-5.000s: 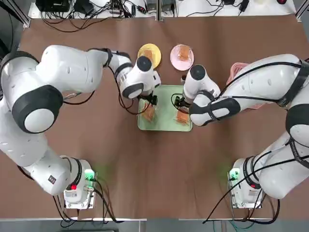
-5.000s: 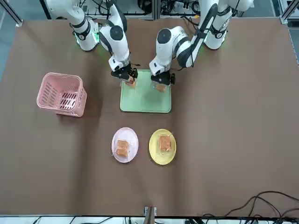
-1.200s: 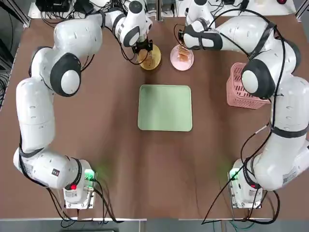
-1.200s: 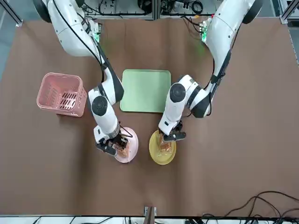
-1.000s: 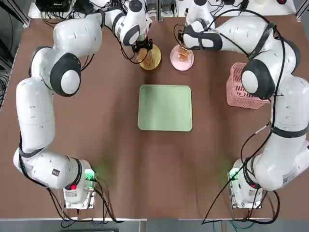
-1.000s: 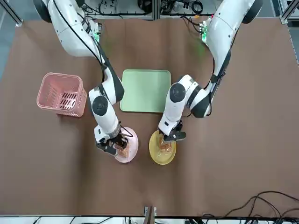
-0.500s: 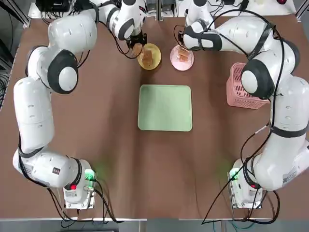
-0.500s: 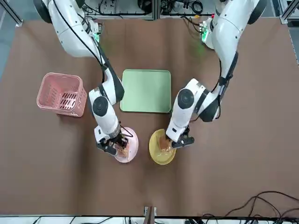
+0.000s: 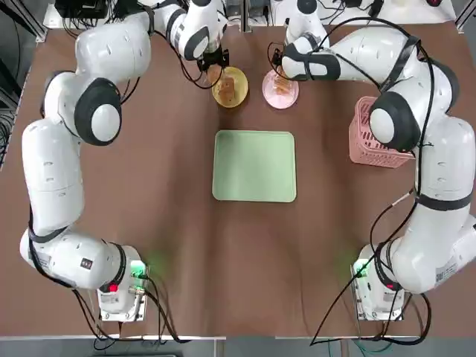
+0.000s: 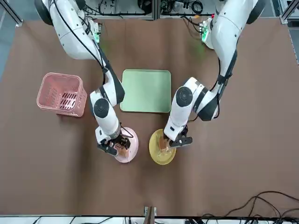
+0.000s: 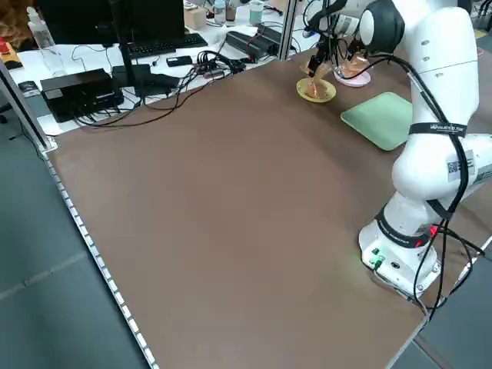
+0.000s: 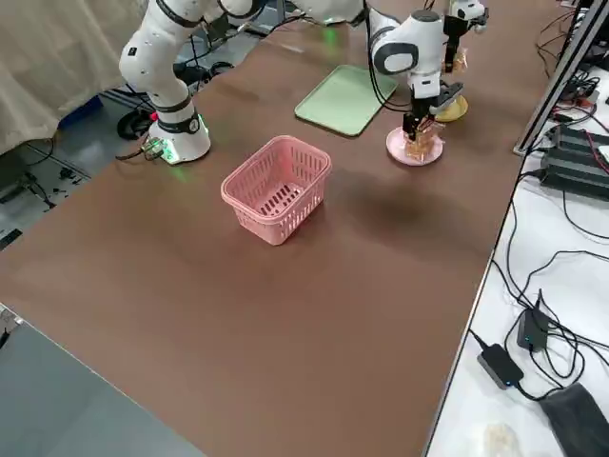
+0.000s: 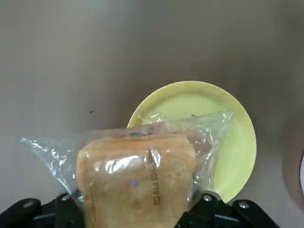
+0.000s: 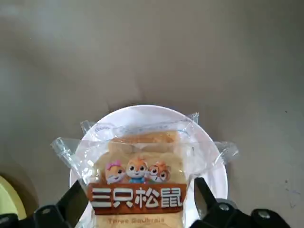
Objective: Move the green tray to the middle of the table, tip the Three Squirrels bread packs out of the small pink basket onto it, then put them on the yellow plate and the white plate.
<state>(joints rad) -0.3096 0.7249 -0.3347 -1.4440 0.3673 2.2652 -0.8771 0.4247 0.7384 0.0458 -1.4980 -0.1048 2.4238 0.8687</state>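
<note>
Resting on the white plate (image 14: pixel 209 156), bread pack (image 14: pixel 137 190), between right gripper (image 14: pixel 137 216) fingers

The bread pack (image 14: pixel 137 190) label reads "三只松鼠" above "Three Squirrels".

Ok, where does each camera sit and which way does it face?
Top: overhead, looking down; both arms.
Front: across the table, facing robot; both arms.
Left side: raised, robot's left; left arm.
Right side: raised, robot's right; pink basket, right arm.
Left wrist: jaws holding bread pack by yellow plate.
Right wrist: open jaws astride white plate.
Top, front share green tray.
</note>
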